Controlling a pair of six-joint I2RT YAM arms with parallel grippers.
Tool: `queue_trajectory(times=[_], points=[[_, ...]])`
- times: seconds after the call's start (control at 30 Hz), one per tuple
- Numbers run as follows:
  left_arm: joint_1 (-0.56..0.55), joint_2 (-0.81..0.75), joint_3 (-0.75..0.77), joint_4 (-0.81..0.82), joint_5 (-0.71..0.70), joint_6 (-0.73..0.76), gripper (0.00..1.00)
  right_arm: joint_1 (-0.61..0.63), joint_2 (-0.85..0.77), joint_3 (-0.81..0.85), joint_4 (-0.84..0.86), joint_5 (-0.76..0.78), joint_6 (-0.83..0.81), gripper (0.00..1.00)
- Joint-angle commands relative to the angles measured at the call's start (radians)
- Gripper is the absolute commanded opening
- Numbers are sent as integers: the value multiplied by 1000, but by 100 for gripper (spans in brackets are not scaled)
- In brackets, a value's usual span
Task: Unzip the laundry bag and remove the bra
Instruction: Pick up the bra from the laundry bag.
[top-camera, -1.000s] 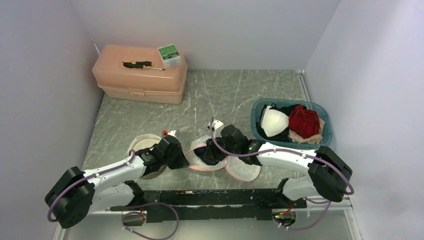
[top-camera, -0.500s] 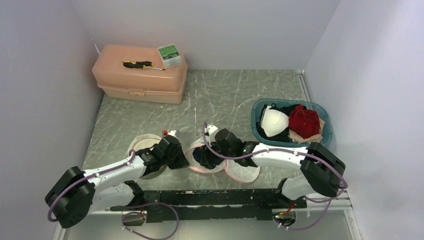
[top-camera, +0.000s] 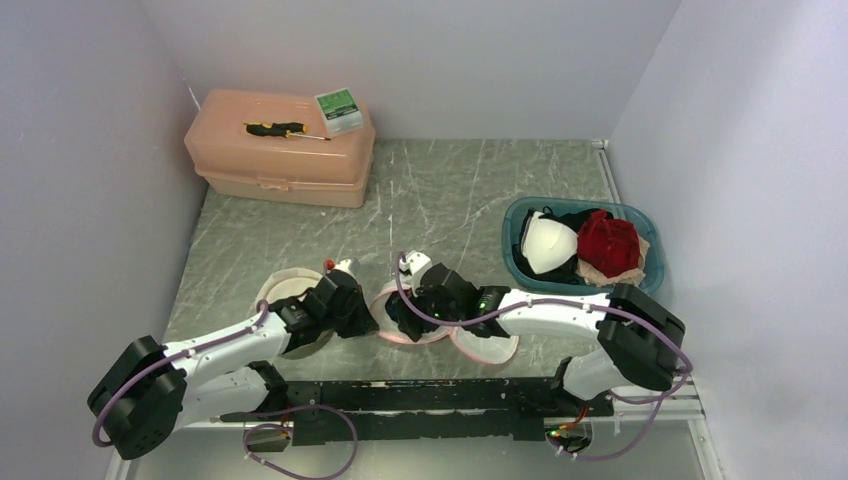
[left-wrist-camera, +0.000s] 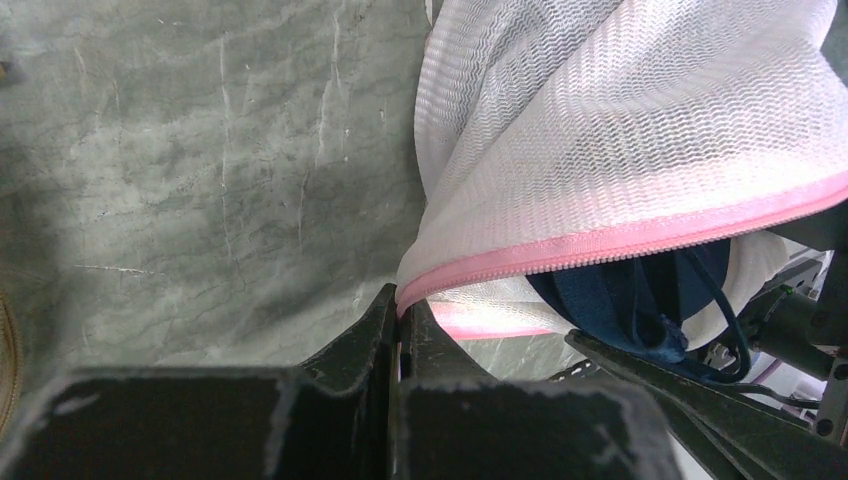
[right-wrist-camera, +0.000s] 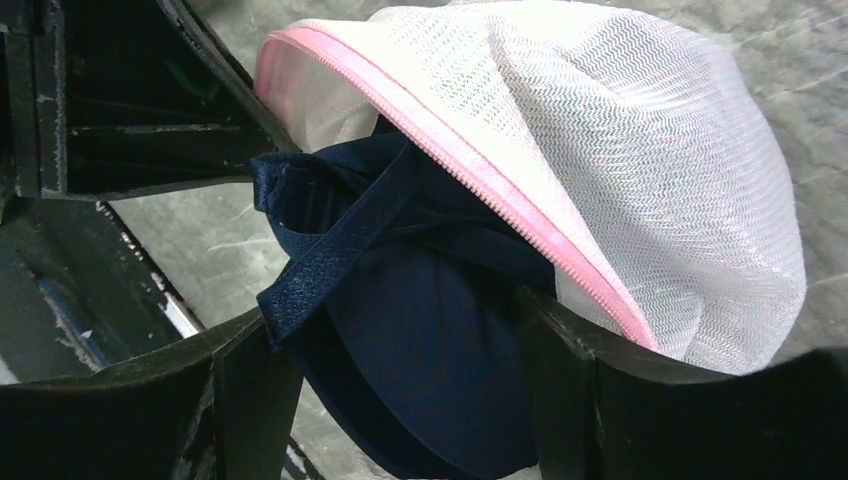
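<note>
Workstation: marbled grey-green bench (top-camera: 450, 190), walled on three sides.

Item under task: white mesh laundry bag (left-wrist-camera: 620, 120), lying near the front edge of the bench, about midway along it, between the two claws. Its pink zip (right-wrist-camera: 480, 170) stands parted along the length in view, leaving the mouth open. A navy bra (right-wrist-camera: 420, 400) protrudes from that mouth. Its cup and a strap hang outside the zip line, and the rest runs back under the mesh. The bra is therefore part in and part out of the bag.

Left gripper (left-wrist-camera: 400, 310): fingers together, clamped on the pink zip edge of the bag at its left end. The mesh rises from the pinch point in folds. The arm lies low along the bench from the front left.

Right gripper (right-wrist-camera: 395, 320): fingers well apart, one on each side of the protruding bra. The finger on the bag side sits against the zip edge and the cup. The other finger is just beside the strap, and contact there cannot be confirmed. No clamp on the fabric.

Other items noted:
- Peach toolbox (top-camera: 280, 160) at the far left corner, lid down, carrying a screwdriver (top-camera: 272, 129) and a small green-and-white box (top-camera: 339, 111).
- Teal basket (top-camera: 511, 240) near the right edge, holding a white bra cup (top-camera: 547, 243), a red garment (top-camera: 610, 243) and dark fabric that cannot be made out.
- Round white pieces with pale rims lie partly under each arm. Their nature cannot be determined.
</note>
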Motion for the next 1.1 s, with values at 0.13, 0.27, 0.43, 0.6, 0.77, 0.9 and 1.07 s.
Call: queue_trajectory(times=[0.13,0.27,0.43,0.6,0.77,0.9,1.07], points=[[-3,-19,36,7,9,13,3,33,17,56,-39,160,-30,55],[-3,-30,34,3,9,11,3,33,25,54,-39,171,-24,39],[-3,-36,37,1,10,11,3,34,55,68,-60,174,-23,52],[-2,-36,40,0,12,12,3,34,63,68,-69,204,-16,35],[-3,-36,39,-4,9,12,3,34,-20,43,-42,174,-21,9],[-3,-32,41,3,10,12,3,34,-84,27,-22,141,-10,0],[-3,-13,47,17,16,12,3,33,-168,-20,62,78,7,0]])
